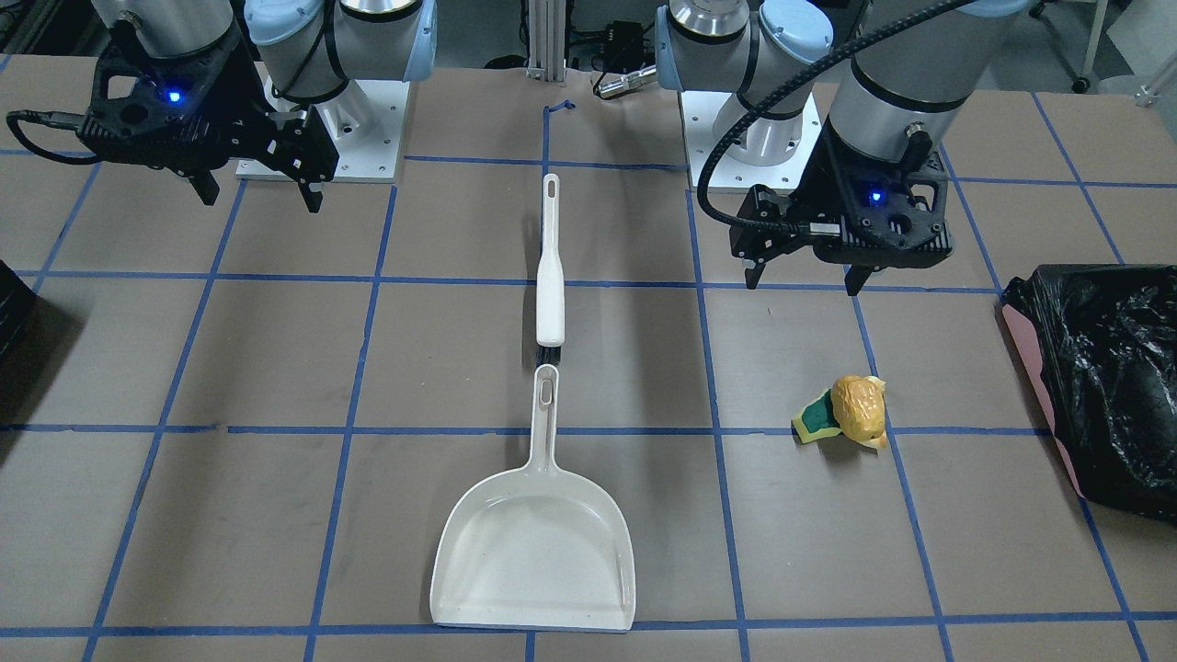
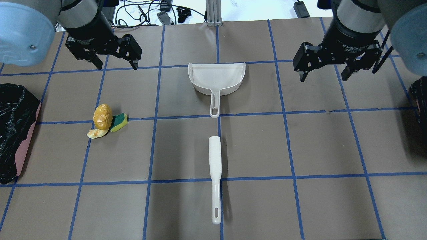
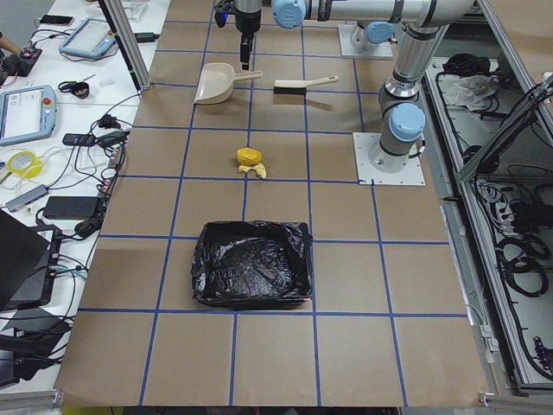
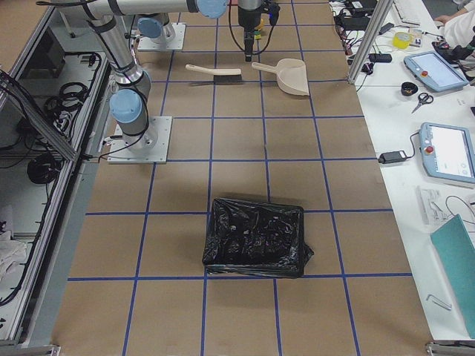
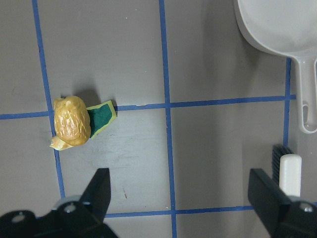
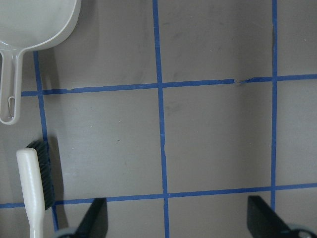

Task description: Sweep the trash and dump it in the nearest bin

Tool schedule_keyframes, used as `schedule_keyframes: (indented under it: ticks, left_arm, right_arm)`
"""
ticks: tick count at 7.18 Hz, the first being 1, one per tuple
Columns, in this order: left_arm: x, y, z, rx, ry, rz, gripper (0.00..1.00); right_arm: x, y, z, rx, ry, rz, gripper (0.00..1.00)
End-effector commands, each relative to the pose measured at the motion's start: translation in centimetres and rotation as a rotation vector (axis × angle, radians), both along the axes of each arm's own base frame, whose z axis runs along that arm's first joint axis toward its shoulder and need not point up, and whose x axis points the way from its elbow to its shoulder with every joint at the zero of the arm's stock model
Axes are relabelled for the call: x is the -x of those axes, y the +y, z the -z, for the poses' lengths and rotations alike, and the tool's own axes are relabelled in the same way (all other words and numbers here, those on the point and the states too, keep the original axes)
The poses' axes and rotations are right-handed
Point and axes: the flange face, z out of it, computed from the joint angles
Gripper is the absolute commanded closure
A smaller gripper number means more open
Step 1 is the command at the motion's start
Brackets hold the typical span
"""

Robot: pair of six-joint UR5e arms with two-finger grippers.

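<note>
The left gripper (image 2: 116,65) hung above the table (image 2: 320,143) with its fingers spread wide and nothing between them, and the right gripper (image 2: 322,77) hung the same way over the other half, also spread and holding nothing. Neither touched anything. On the robot's left half lay the trash: a crumpled yellow ball (image 2: 102,116) touching a green-and-yellow sponge (image 2: 119,122) and a pale scrap (image 2: 96,133), all on the brown surface by a blue tape line (image 2: 253,115). The bin (image 2: 28,140), pink-sided and lined with a crinkled black bag, stood at the table's end on that same side, with the trash between it and the dustpan (image 2: 217,78). The white dustpan lay flat at the middle of the table, its handle pointing toward the robot. The white brush (image 2: 216,166) lay in line with it, its bristle end just short of the handle's tip and its thin end nearest the robot. Another black-bagged box (image 4: 256,237) sat at the opposite end, on the robot's right.
</note>
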Motion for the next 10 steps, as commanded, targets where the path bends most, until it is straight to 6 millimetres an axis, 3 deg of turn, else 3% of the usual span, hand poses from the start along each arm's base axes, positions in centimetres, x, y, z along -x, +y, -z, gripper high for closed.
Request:
schedule_keyframes:
  ticks: [1,8,10]
  left_arm:
    - [0.0,0.2,-0.3,0.004,-0.002,0.000,0.00]
    - [0.0,0.6,-0.2,0.002,-0.005,0.000,0.00]
    - [0.0,0.7,-0.1,-0.004,-0.007,0.000,0.00]
  right_arm:
    - [0.2,0.8,-0.7,0.004,0.009,-0.003,0.00]
    - [0.1,1.2,-1.2,0.017,-0.001,0.003,0.00]
    - [0.1,2.2,-2.4,0.041,-0.001,0.001,0.00]
